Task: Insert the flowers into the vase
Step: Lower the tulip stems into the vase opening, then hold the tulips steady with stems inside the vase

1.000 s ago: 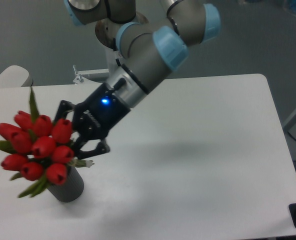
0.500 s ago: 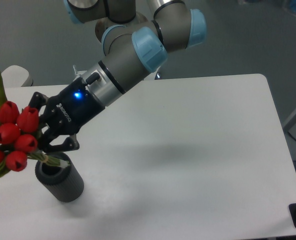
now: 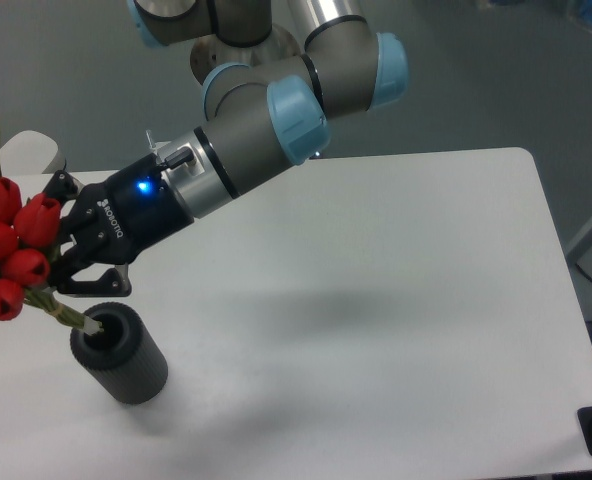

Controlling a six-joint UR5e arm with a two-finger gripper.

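Red tulip flowers point(image 3: 11, 245), clenched in the black gripper point(image 3: 56, 270), should swing upright before sinking into the dark ribbed vase point(image 3: 121, 355).

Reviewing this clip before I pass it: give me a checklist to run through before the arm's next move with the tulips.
1. Gripper shut on the flowers: ok.
2. Stem tips at the mouth of the vase: ok.
3. Bunch upright over vase: not ok, it leans far left, partly out of view.
4. Vase standing upright on the table: ok.
5. Stems seated deep inside: not yet.
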